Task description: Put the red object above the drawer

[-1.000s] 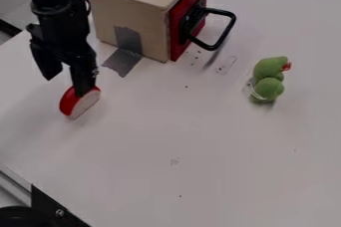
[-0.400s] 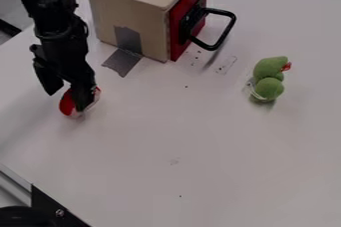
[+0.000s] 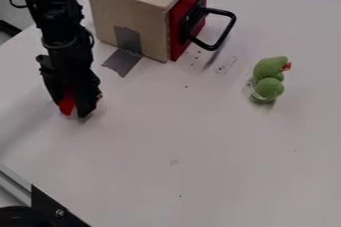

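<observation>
Your biggest thing here is the white table (image 3: 220,136), spreading across most of the camera view. Next in size is the wooden box (image 3: 123,14), standing near the table's far edge, with its pale top and its side turned to you. Your black arm (image 3: 57,27) comes in at the upper left and hangs down just in front of that box, on the left, its gripper (image 3: 72,107) low over the table. The box's red drawer front (image 3: 178,27) faces right, and a black handle (image 3: 216,29) sticks out from it over the table. Well apart from the box, off to the right, you have a green stuffed toy (image 3: 269,79) (it has a little red bit at one end). Grey tape (image 3: 124,61) runs from the lower side of the box onto the table, between the box and the gripper. The smallest of these to your eye is the red object (image 3: 67,106), mostly hidden by the gripper: it is down at the table, to the left of the box and in front of it. I cannot tell you whether the jaws are spread around it or pinching it.
</observation>
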You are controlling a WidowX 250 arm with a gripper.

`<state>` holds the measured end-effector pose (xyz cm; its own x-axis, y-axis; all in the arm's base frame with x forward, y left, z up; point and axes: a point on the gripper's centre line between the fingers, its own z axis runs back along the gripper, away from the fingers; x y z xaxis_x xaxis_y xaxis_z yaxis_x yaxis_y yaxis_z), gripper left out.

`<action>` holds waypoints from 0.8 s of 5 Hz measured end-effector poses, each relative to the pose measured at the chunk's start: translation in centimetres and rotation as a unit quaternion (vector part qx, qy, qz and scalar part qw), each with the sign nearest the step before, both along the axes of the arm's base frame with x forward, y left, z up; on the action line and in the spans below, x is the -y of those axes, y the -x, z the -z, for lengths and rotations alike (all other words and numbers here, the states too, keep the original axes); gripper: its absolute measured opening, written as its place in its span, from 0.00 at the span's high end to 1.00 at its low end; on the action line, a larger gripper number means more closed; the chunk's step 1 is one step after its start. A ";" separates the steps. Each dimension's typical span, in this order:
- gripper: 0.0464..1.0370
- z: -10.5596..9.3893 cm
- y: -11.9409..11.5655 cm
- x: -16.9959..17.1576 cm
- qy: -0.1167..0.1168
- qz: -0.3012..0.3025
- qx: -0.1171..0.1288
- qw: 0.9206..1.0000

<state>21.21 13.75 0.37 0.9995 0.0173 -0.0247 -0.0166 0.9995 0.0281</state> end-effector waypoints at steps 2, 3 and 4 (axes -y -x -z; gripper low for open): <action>0.48 -2.0 -0.1 0.5 0.000 -0.003 0.013 1.000; 0.48 -6.0 -1.0 0.8 0.003 -0.018 0.047 0.999; 0.48 -9.6 -3.5 1.1 -0.003 -0.021 0.061 0.998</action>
